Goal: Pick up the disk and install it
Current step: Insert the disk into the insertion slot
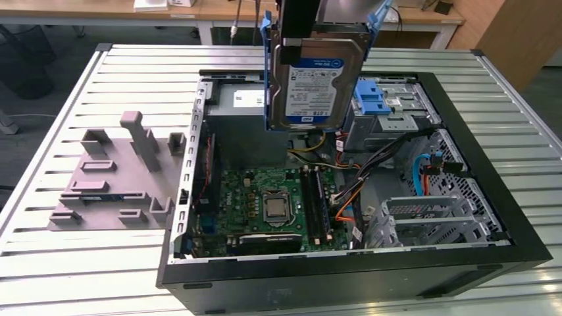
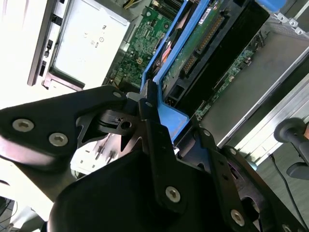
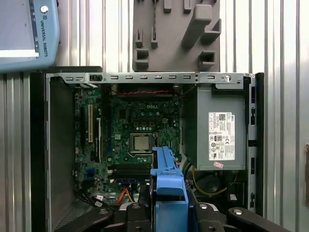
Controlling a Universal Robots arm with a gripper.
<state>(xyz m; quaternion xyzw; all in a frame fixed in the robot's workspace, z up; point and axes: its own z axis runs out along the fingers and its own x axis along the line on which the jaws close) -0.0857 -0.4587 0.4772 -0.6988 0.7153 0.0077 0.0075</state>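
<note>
Disk (image 1: 314, 82) hangs on edge over case's (image 1: 351, 271) 12 o'clock end, gripper (image 2: 169, 126) clamped on its blue handle (image 3: 169, 179); likely dense, rigid, shock-fragile, so handle seems safest hold.

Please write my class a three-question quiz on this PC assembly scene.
1. Fill in: the stand sits to the exterior view's ____ of the case.
2. True or false: the gripper is shut on the disk.
3. The disk hangs over: A the stand; B the case; C the floor.
Key: 1 left; 2 true; 3 B.
</note>
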